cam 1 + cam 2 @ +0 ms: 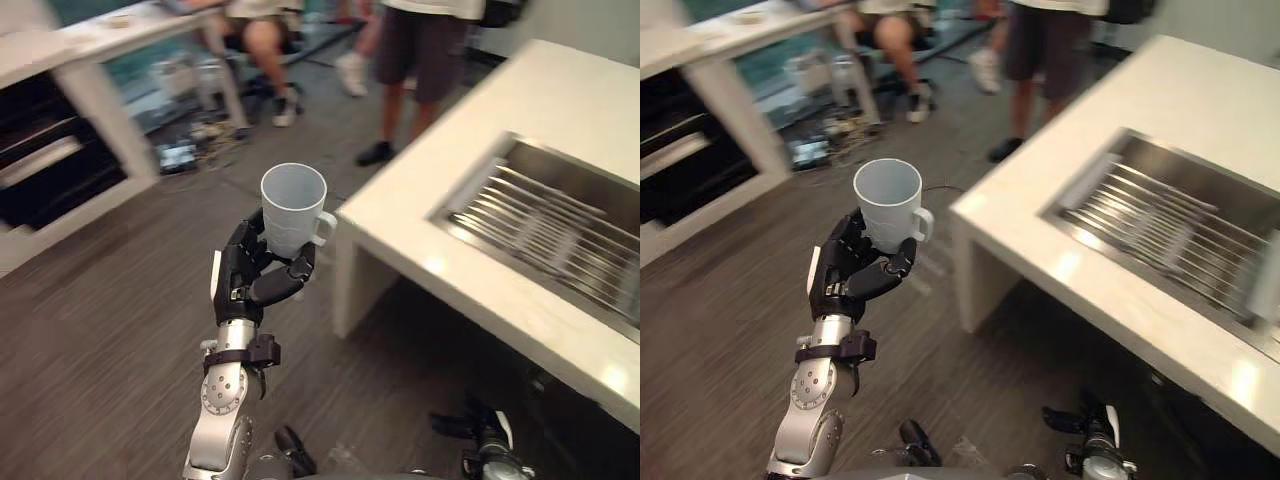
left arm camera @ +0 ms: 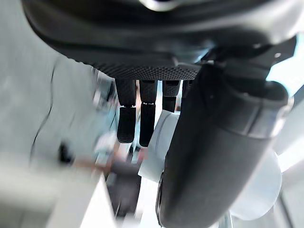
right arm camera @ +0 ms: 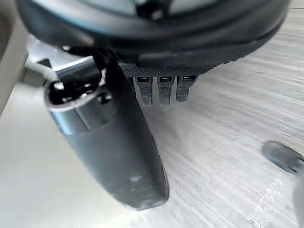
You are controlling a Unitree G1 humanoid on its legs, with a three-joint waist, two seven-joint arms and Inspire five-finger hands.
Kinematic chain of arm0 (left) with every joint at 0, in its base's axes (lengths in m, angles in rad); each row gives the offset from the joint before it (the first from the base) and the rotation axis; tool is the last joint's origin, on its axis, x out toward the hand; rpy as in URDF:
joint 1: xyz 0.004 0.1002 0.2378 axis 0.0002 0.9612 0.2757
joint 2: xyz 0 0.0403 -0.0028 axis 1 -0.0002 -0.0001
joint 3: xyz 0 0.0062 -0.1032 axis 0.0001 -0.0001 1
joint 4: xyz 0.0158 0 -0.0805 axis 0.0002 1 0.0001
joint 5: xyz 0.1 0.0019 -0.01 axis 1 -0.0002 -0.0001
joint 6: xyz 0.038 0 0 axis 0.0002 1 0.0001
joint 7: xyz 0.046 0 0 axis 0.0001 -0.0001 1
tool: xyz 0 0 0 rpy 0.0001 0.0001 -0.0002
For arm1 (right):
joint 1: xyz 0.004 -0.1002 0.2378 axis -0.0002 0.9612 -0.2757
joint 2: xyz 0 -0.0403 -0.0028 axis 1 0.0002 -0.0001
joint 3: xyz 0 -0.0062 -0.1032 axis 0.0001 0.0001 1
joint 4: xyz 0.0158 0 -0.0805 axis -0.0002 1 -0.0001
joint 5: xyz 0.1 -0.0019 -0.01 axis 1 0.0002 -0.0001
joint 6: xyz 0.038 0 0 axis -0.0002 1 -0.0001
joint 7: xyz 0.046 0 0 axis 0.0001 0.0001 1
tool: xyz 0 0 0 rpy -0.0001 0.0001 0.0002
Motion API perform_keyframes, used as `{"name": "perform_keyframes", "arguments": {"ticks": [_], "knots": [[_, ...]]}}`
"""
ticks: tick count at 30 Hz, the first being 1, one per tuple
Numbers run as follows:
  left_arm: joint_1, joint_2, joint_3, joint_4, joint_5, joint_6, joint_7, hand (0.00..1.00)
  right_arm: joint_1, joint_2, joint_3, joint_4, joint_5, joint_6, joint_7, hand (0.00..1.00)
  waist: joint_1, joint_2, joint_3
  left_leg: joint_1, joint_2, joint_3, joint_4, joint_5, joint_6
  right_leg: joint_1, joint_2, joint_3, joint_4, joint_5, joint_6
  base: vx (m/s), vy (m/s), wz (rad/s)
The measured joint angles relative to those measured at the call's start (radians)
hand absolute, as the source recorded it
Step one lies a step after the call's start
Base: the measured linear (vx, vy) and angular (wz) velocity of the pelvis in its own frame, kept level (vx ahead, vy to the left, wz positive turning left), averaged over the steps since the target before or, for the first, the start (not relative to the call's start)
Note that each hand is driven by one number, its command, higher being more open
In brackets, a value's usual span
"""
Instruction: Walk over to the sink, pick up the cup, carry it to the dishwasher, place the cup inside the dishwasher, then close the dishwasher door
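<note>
A white cup (image 1: 293, 205) with a handle stands upright in my left hand (image 1: 255, 275), held up over the wooden floor. The fingers and thumb are curled round its lower body. In the left wrist view the cup (image 2: 256, 190) shows pale behind the thumb and fingers (image 2: 142, 118). The cup hangs just left of the corner of the white counter (image 1: 420, 220). That counter holds the steel sink (image 1: 560, 230), which has a wire rack in it. My right hand (image 3: 114, 142) hangs low over the floor, fingers straight and holding nothing.
A dark open unit with racks (image 1: 50, 165) sits under a white worktop at the far left. Three people (image 1: 420, 60) are at the back, one seated, one standing and one partly hidden between them. Loose clutter (image 1: 190, 150) lies on the floor near a white table leg.
</note>
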Motion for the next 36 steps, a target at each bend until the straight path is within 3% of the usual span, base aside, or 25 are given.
{"name": "perform_keyframes", "arguments": {"ticks": [1,2,3,4,5,6,7,8,11,13,14,15,16,17,18,20,21,27,29,34,36], "knots": [[0.003,0.004,0.005,0.0,-0.004,0.0,0.0,0.3,-0.013,0.002,-0.009,-0.001,-0.002,0.0,0.002,0.9,0.005,-0.007,0.004,-0.004,-0.034,-0.038,-0.003,-0.006,0.009,0.013,-0.025,-0.014,0.023,-0.02,0.021,0.08,0.227,1.45],[0.005,0.01,0.01,0.0,-0.016,0.001,-0.002,0.3,-0.035,0.015,-0.019,-0.002,-0.01,0.001,0.003,0.9,0.002,-0.018,0.011,-0.005,-0.082,-0.074,0.001,-0.027,0.029,0.027,-0.065,-0.015,0.071,-0.052,0.021,0.1,0.304,1.88],[0.007,0.014,0.01,0.0,-0.016,0.003,-0.011,0.3,-0.044,0.027,-0.018,-0.003,-0.027,0.002,0.005,0.9,-0.012,-0.038,0.024,0.001,-0.122,-0.094,0.05,-0.066,0.049,0.046,-0.117,-0.009,0.139,-0.099,-0.026,0.11,0.275,1.78],[0.008,0.014,0.009,0.002,-0.016,0.004,-0.016,0.3,-0.045,0.03,-0.016,-0.008,-0.031,0.003,0.008,0.9,-0.015,-0.037,0.03,-0.002,-0.127,-0.119,0.092,-0.097,0.062,0.055,-0.132,0.017,0.199,-0.139,-0.095,0.15,0.256,1.86],[0.013,0.009,0.007,0.005,-0.016,0.016,-0.021,0.3,-0.046,0.038,-0.013,-0.021,-0.036,0.01,0.022,0.9,-0.03,-0.05,0.04,-0.001,-0.167,-0.211,0.15,-0.137,0.074,0.042,-0.155,0.179,0.329,-0.128,-0.23,0.21,0.224,1.87],[0.01,0.013,-0.002,0.007,-0.016,0.024,-0.023,0.3,-0.045,0.048,-0.013,-0.021,-0.036,0.015,0.026,0.9,-0.047,-0.043,0.037,0.008,-0.193,-0.269,0.16,-0.151,0.082,-0.022,-0.154,0.381,0.455,-0.091,-0.214,0.27,0.23,2.27],[0.01,0.019,-0.011,0.009,-0.016,0.024,-0.029,0.3,-0.044,0.066,-0.009,-0.022,-0.036,0.019,0.03,0.9,-0.051,-0.04,0.037,0.022,-0.214,-0.341,0.148,-0.155,0.079,-0.107,-0.068,0.631,0.526,-0.155,-0.109,0.25,0.162,1.81],[0.01,0.021,-0.008,0.009,-0.016,0.024,-0.032,0.3,-0.048,0.07,0.002,-0.024,-0.036,0.019,0.031,0.9,-0.05,-0.041,0.038,0.03,-0.224,-0.372,0.138,-0.154,0.079,-0.15,-0.031,0.709,0.541,-0.186,-0.087,0.27,0.095,1.58],[0.01,0.027,-0.004,0.025,-0.016,0.029,-0.034,0.3,-0.033,0.092,0.025,-0.076,-0.036,0.029,0.035,0.9,-0.032,-0.05,0.043,0.088,-0.262,-0.515,0.13,-0.151,0.088,-0.312,0.117,0.965,0.511,-0.253,-0.072,0.35,0.012,1.37],[0.011,0.027,-0.018,0.019,-0.016,0.029,-0.034,0.3,0.049,0.122,0.025,-0.195,-0.036,0.032,0.035,0.9,-0.029,-0.062,0.05,0.148,-0.272,-0.582,0.122,-0.161,0.071,-0.351,0.222,1.16,0.469,-0.274,-0.037,0.33,-0.061,1.74],[0.013,0.029,-0.02,0.009,-0.017,0.029,-0.034,0.3,0.068,0.132,0.025,-0.226,-0.036,0.032,0.034,0.9,-0.027,-0.072,0.051,0.165,-0.274,-0.583,0.114,-0.168,0.066,-0.358,0.238,1.198,0.457,-0.269,-0.025,0.3,-0.063,1.62],[0.021,0.033,-0.025,-0.015,-0.017,0.028,-0.034,0.3,0.091,0.146,0.027,-0.261,-0.036,0.033,0.033,0.9,-0.026,-0.091,0.042,0.187,-0.278,-0.587,0.089,-0.181,0.069,-0.372,0.244,1.219,0.429,-0.252,0.003,0.24,-0.061,1.19],[0.038,0.049,-0.023,-0.058,-0.018,0.023,-0.034,0.3,0.1,0.162,0.037,-0.284,-0.036,0.034,0.031,0.9,0.003,-0.137,0.028,0.208,-0.295,-0.602,0.077,-0.186,0.065,-0.4,0.223,1.217,0.369,-0.19,0.02,0.37,-0.113,1.14],[0.048,0.066,-0.019,-0.084,-0.018,0.017,-0.034,0.3,0.11,0.172,0.051,-0.315,-0.036,0.035,0.031,0.9,0.01,-0.169,0.012,0.213,-0.298,-0.597,0.093,-0.207,0.044,-0.404,0.211,1.196,0.291,-0.104,0.011,0.38,-0.14,0.83],[0.047,0.065,-0.019,-0.085,-0.018,0.015,-0.035,0.3,0.11,0.172,0.055,-0.328,-0.037,0.034,0.031,0.9,0.009,-0.171,0.006,0.217,-0.292,-0.591,0.099,-0.217,0.03,-0.401,0.212,1.183,0.272,-0.106,0.017,0.37,-0.135,0.84],[0.058,0.041,-0.02,-0.088,-0.019,0.01,-0.036,0.3,0.101,0.168,0.057,-0.37,-0.043,0.033,0.032,0.9,0.026,-0.142,-0.015,0.221,-0.242,-0.581,0.102,-0.232,0.005,-0.344,0.243,1.141,0.182,-0.094,0.001,0.23,-0.076,0.39],[0.078,0.031,-0.07,0.054,-0.018,0.023,-0.079,0.3,0.152,0.15,0.08,-0.319,-0.076,0.038,0.039,0.9,0.024,-0.098,-0.077,0.143,-0.059,-0.53,0.091,-0.169,-0.111,-0.221,0.282,1.184,-0.062,0.039,-0.039,0.05,-0.018,0.0],[0.078,0.031,-0.067,0.054,-0.019,0.022,-0.077,0.3,0.159,0.158,0.081,-0.315,-0.075,0.038,0.039,0.9,0.027,-0.104,-0.08,0.165,-0.048,-0.502,0.081,-0.17,-0.112,-0.209,0.291,1.202,-0.09,0.054,-0.042,0.0,-0.002,-0.11],[0.076,0.029,-0.072,0.059,-0.02,0.022,-0.077,0.3,0.162,0.163,0.082,-0.294,-0.074,0.038,0.038,0.9,0.015,-0.11,-0.087,0.17,-0.044,-0.501,0.068,-0.167,-0.116,-0.194,0.29,1.193,-0.119,0.062,-0.045,0.0,-0.007,-0.08],[0.021,0.022,-0.059,0.201,-0.039,0.022,-0.06,0.3,0.119,0.162,0.081,-0.132,-0.068,0.04,0.028,0.9,0.004,-0.113,-0.097,0.182,-0.032,-0.504,0.043,-0.16,-0.129,-0.182,0.273,1.089,-0.169,0.083,-0.046,0.03,-0.042,0.02],[-0.033,0.022,-0.035,0.258,-0.046,0.036,-0.034,0.3,0.066,0.153,0.081,-0.067,-0.064,0.045,0.021,0.9,-0.005,-0.11,-0.07,0.141,-0.025,-0.513,0.09,-0.161,-0.132,-0.187,0.272,1.06,-0.165,0.087,-0.046,0.05,-0.07,0.21]]}}
